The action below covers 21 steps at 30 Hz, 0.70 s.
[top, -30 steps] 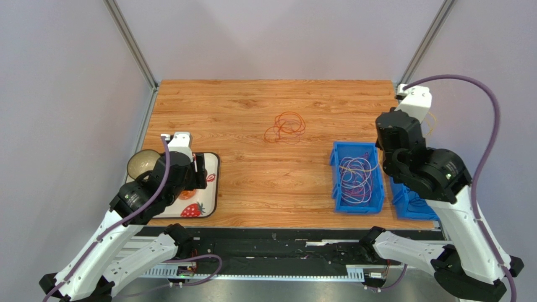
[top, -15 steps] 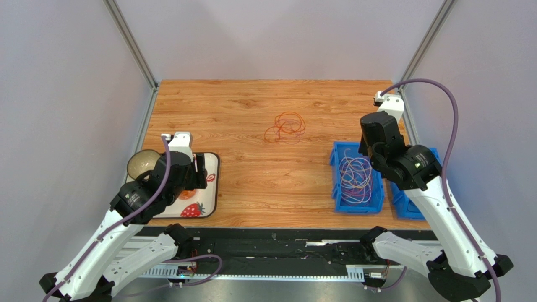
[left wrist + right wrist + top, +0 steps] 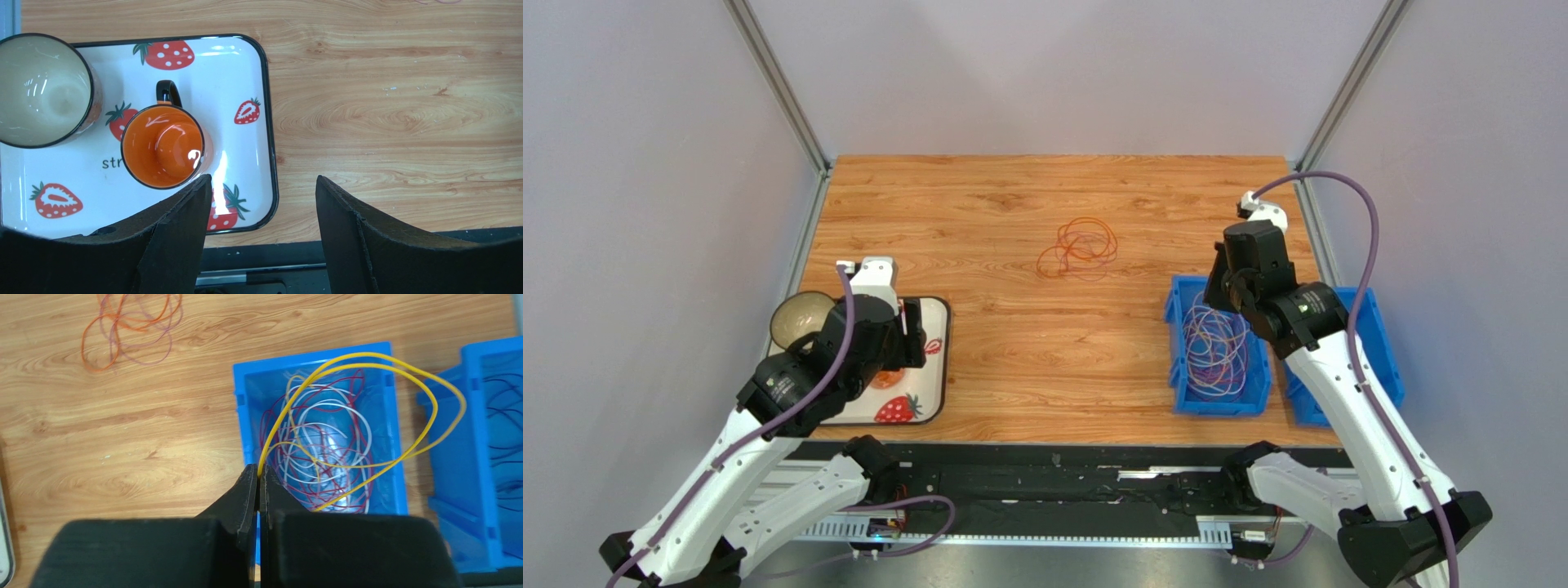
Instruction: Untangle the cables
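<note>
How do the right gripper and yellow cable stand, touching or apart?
Touching. In the right wrist view the yellow cable runs straight into the shut tips of the right gripper.

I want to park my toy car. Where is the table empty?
Bare wood lies between the tray and the blue bin, on the near side of the orange cable loops, and along the back edge. The right side is crowded: that bin, a second bin, and the right tool pinching a yellow cable.

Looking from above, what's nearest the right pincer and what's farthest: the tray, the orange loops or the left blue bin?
1. Left blue bin, just beneath the right pincer.
2. Orange loops, mid-table.
3. Tray, far left edge.
</note>
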### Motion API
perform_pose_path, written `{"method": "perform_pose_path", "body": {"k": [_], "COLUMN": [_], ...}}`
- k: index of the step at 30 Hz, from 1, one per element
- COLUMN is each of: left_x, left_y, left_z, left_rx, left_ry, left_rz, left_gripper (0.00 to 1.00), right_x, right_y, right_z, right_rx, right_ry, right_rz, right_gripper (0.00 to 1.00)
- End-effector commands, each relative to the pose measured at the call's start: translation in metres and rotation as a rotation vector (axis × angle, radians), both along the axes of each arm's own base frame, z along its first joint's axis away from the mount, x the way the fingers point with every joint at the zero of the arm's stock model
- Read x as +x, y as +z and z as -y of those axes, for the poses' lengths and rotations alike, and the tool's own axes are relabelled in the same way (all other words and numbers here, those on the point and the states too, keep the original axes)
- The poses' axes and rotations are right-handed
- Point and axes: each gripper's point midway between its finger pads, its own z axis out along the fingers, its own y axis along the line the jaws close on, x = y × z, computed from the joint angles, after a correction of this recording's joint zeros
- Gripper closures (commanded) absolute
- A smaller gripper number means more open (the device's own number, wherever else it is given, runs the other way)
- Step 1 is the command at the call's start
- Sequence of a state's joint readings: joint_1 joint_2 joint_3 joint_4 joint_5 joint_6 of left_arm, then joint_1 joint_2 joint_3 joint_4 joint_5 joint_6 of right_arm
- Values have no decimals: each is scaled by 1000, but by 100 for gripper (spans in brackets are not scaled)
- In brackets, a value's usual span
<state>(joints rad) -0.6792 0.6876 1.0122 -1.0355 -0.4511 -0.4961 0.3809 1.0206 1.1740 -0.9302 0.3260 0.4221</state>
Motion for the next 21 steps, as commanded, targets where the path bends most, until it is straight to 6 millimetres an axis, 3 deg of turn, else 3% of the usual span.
{"method": "perform_pose_path", "body": {"k": [1, 7, 21], "left_x": [1, 1, 1], "left_y": [3, 4, 5], "left_z": [0, 0, 0], "left_rx": [-14, -18, -20], "left_ry": [6, 2, -4], "left_rz": [21, 28, 34], "left_gripper": [29, 29, 29], "right_x": [12, 16, 17], "right_y": [-9, -39, -114], "right_z": [-30, -41, -22], "right_rx": [108, 145, 214], "right_ry": [93, 133, 71], "right_rz": [6, -69, -277], "right_gripper": [100, 100, 100]}}
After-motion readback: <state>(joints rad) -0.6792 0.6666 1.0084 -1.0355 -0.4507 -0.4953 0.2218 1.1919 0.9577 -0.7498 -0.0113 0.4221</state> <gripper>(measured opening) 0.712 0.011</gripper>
